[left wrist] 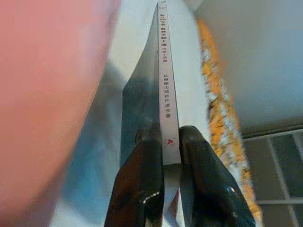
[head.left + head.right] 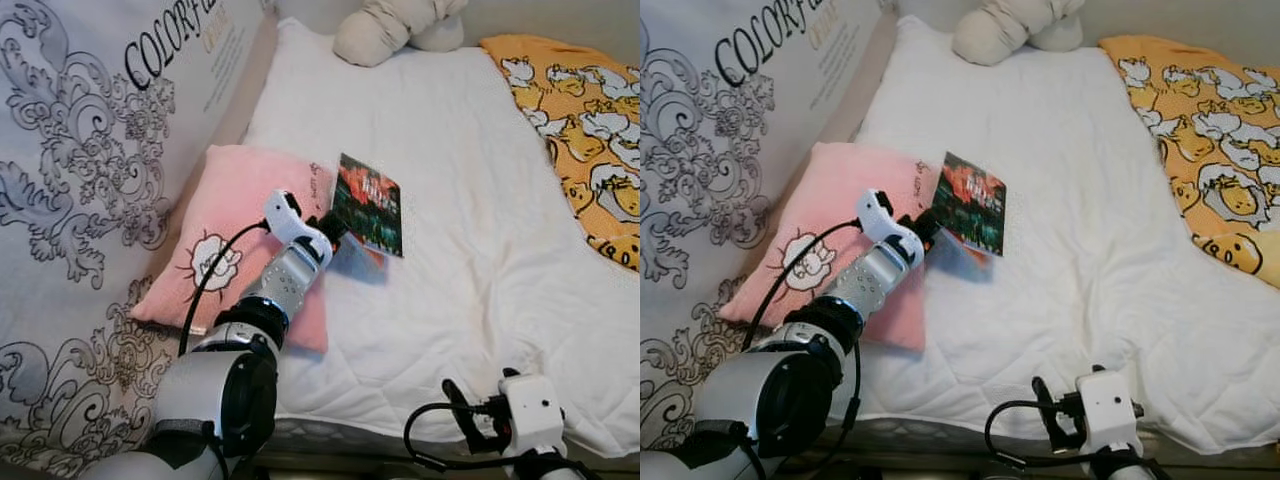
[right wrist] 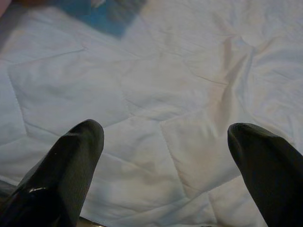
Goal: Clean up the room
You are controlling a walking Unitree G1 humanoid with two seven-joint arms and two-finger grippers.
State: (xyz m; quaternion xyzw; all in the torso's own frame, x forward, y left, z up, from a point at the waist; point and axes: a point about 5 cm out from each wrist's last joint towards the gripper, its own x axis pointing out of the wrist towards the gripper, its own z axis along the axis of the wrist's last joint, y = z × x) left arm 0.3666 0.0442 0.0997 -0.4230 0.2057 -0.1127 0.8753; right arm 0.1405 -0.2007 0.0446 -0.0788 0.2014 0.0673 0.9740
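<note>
**Book held at its spine above the bed**

Book is clamped by the left gripper at its near edge, and it is lifted a little above the white quilt, with a shadow seen under it. It hangs just beside the pink pillow, which lies against the patterned headboard. In the left wrist view the two black fingers are closed on the lower end of the spine, one on each side, and the book stands on edge along the line of the fingers.

The right gripper is held low at the near edge of the bed, with its fingers wide apart over the bare quilt and nothing between them. A plush toy lies at the far end of the bed, and a yellow blanket with a duck print covers the right side.

The step in hand is judged to be the carrying away of the book. Only a narrow part of the spine is gripped, so the book may swing or slip if the arm is moved fast. The wrist should be kept steady and the grip firm, and the book should be raised clear of the pillow before the arm is turned. A slow, level path is advised until a place for it is reached.
</note>
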